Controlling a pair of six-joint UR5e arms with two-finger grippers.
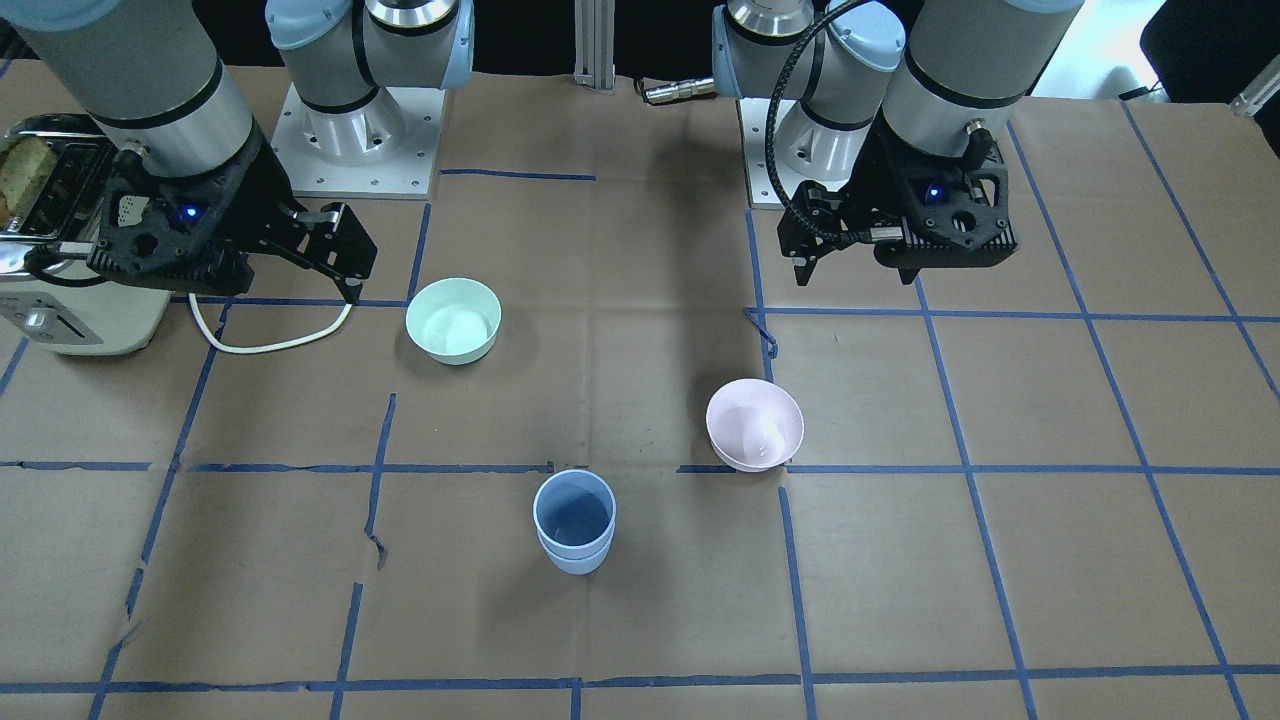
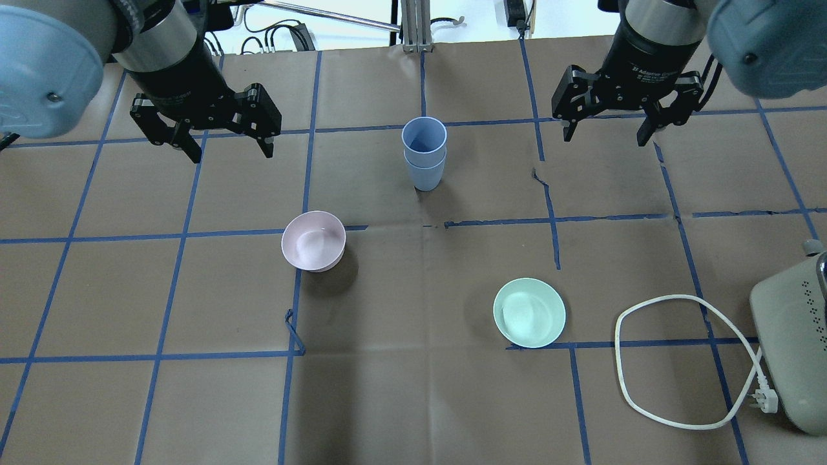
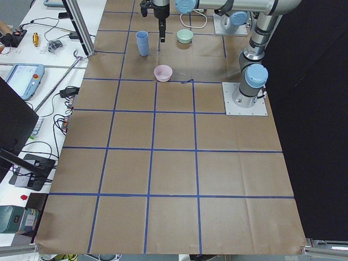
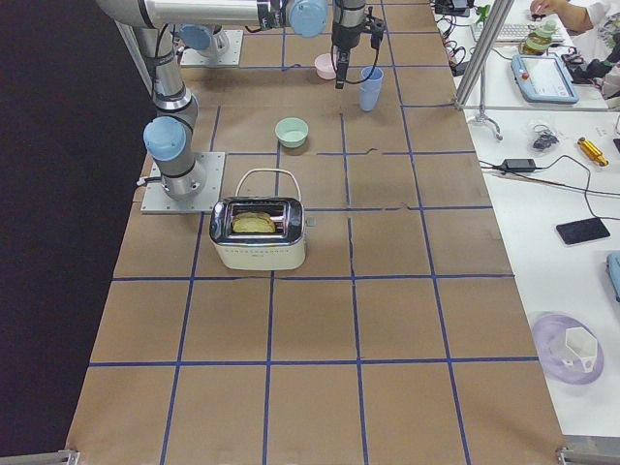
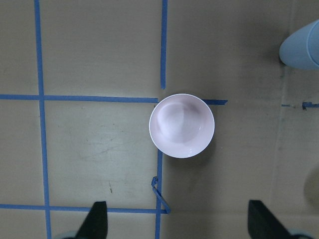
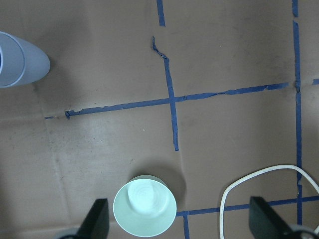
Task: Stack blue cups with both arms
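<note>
The two blue cups (image 2: 424, 155) stand nested, one inside the other, upright on the paper-covered table at mid far side. They also show in the front view (image 1: 574, 520). My left gripper (image 2: 230, 154) hangs open and empty above the table, well to the left of the stack. My right gripper (image 2: 606, 137) hangs open and empty, well to the stack's right. The left wrist view shows open fingertips (image 5: 97, 219) and the cup's edge (image 5: 301, 45). The right wrist view shows the cup's side (image 6: 20, 59).
A pale pink bowl (image 2: 313, 241) sits nearer than the stack on the left. A mint-green bowl (image 2: 529, 312) sits on the right. A toaster (image 2: 791, 349) with a looped white cord (image 2: 678, 361) stands at the right edge.
</note>
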